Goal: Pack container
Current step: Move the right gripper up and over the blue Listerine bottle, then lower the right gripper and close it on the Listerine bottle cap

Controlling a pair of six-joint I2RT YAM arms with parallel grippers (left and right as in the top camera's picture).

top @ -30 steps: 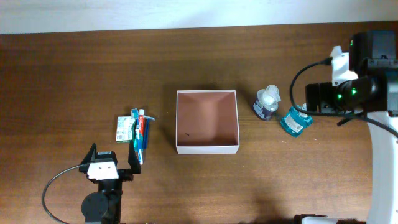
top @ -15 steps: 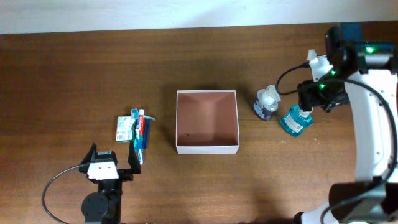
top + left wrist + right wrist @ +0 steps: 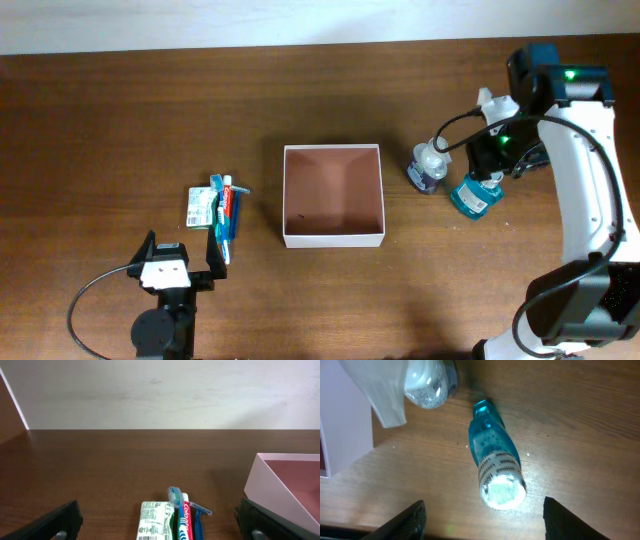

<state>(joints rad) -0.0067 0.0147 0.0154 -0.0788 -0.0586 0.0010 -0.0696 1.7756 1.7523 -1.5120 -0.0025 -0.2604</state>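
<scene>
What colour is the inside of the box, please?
Reddish-brown, with thin white walls; the box shows best in the overhead view.

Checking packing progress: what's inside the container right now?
No items: the container shows a bare reddish-brown floor with one small dark speck. Overhead, nothing covers its inside.

Teal bottle [image 3: 470, 197] sits beside dark-blue bottle [image 3: 424, 176], toothpaste [image 3: 227, 210] against a green packet [image 3: 201, 207].

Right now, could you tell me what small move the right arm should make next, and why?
Probably lower the right gripper a little further around the teal bottle and close on it. The bottle sits between the open jaws with a gap on each side, untouched, and the box looks empty.
</scene>
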